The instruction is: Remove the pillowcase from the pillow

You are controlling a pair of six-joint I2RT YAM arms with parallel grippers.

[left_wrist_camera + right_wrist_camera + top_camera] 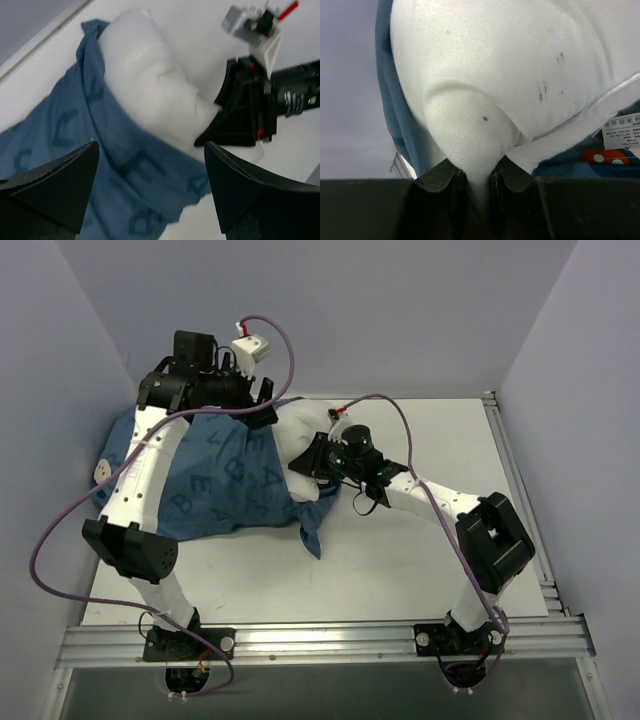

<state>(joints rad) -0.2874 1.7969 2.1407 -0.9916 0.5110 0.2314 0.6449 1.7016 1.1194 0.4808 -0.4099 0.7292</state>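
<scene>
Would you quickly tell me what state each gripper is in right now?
Left gripper: open, holding nothing.
Right gripper: closed, pinching a fold of the white pillow.

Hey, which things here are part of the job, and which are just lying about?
Job: pillowcase; pillow; right gripper, pinching the pillow; left gripper, open above both.
Not the job: table; cables.

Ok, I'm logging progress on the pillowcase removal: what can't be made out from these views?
Top view: how much pillow remains inside the pillowcase; fabric and the left arm cover it.
Right wrist view: care tag print, too small and cut by the edge.
Top view: right pincer tips, under its own wrist.
</scene>
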